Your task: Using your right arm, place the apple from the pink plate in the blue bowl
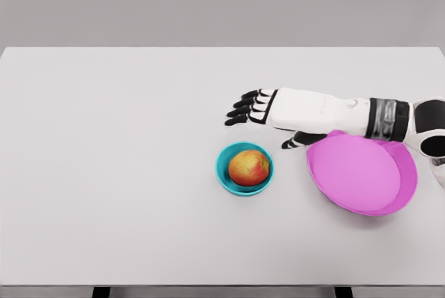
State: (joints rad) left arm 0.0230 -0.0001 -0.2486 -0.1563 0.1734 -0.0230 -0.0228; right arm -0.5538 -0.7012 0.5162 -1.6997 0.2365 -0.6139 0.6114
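We see the apple [249, 167] sitting inside the blue bowl [224, 175], red and yellow, filling most of the hollow; the bowl stands on the white table [111, 173], a little right of the table's middle and somewhat nearer the front edge than the back edge; nothing touches the apple from above.

The pink plate [361, 173] lies just to the right of the bowl, apart from it with a strip of bare table between them; it sits toward the table's right edge, and it looks tilted, its far rim raised where the arm crosses it; we see nothing on it.

Our right arm comes in from the right edge of the table and reaches leftward above the plate's far rim; the right hand [268, 114] hangs past the plate, behind the bowl on the side toward the back edge, clear of both bowl and apple; its fingers [242, 112] are stretched out and slightly spread, pointing left, with the thumb [295, 142] hanging down toward the plate's far-left rim; it has hold of nothing; whether the thumb touches the plate's rim we cannot tell.

Two dark legs show under the table's front edge.
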